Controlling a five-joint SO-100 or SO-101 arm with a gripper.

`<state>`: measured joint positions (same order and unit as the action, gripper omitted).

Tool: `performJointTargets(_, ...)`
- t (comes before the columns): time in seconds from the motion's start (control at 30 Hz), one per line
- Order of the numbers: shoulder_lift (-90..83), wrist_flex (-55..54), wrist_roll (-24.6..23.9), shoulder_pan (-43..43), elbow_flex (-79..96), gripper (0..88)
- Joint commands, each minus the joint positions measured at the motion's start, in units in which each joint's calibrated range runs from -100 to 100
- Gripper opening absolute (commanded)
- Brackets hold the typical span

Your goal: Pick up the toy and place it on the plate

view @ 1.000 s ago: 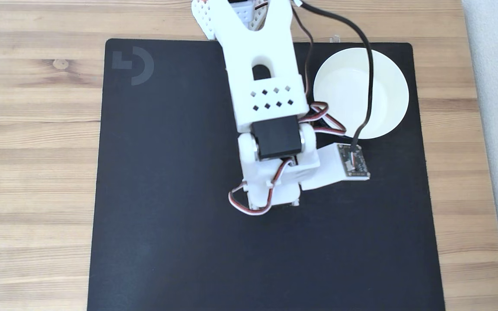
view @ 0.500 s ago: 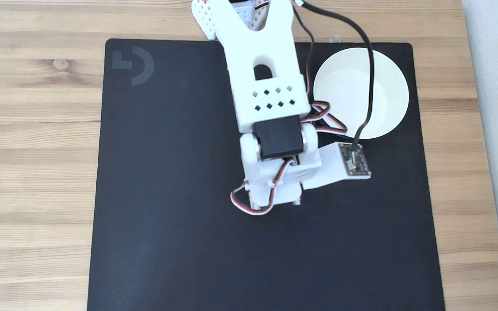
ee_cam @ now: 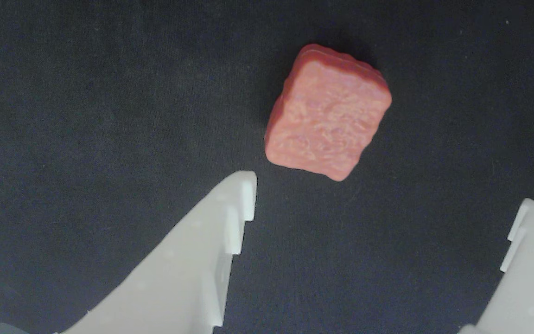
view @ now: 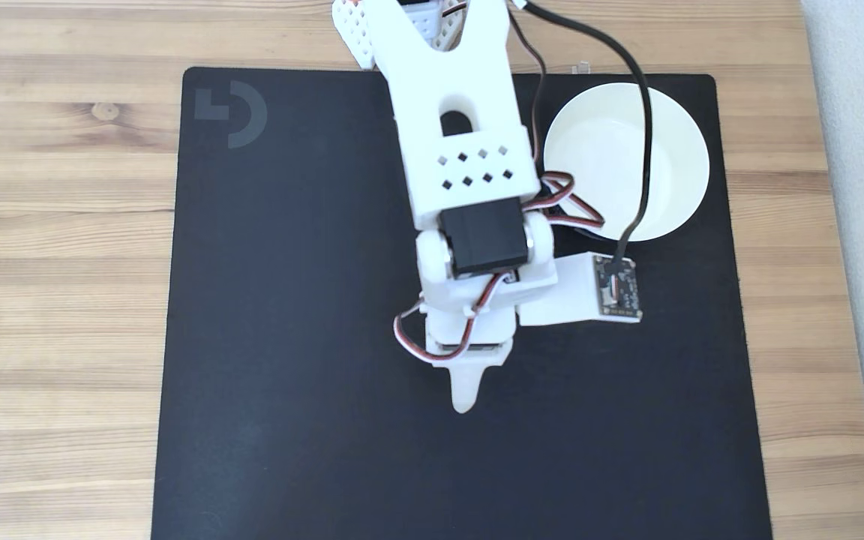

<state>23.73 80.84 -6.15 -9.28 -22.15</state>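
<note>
Wrist view: the toy [ee_cam: 328, 112] lay flat on the black mat [ee_cam: 86, 106] in the upper middle of the frame, slightly right of centre, rotated a bit so its corners pointed off-axis. Pinkish-red, rough top, rounded corners. The gripper [ee_cam: 387, 195] was spread wide and held nothing: one white finger [ee_cam: 202, 260] came up from the lower left, its tip near the toy's lower left corner but not touching it; the other finger [ee_cam: 529, 269] sat at the lower right edge, well apart from the toy. The toy lay above the gap between the tips, not inside it. Fixed view: the white arm [view: 462, 150] reached down from the top centre over the mat [view: 289, 300], which sat on a wooden table [view: 57, 225]. One white finger tip [view: 465, 390] poked out below the wrist, near the middle of the frame, pointing toward the bottom. The camera board [view: 618, 292] stuck out to the right of the wrist, with a black cable [view: 642, 135] looping up across the plate. The plate [view: 672, 157] was in the upper right of the mat, white inside, partly crossed by the cable and servo wires [view: 571, 202]. In this view the toy was hidden under the arm; the plate sat well apart from the finger tip.
</note>
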Motion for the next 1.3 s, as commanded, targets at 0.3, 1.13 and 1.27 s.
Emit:
performJointTargets(0.3,-0.2,0.5,-6.7,1.7,-2.0,39.5)
performJointTargets(1.13,2.4,-2.0,-15.6,-3.0,-2.2,39.1)
performJointTargets(1.27,4.3,-2.0,-15.6,-2.8,-2.2,39.0)
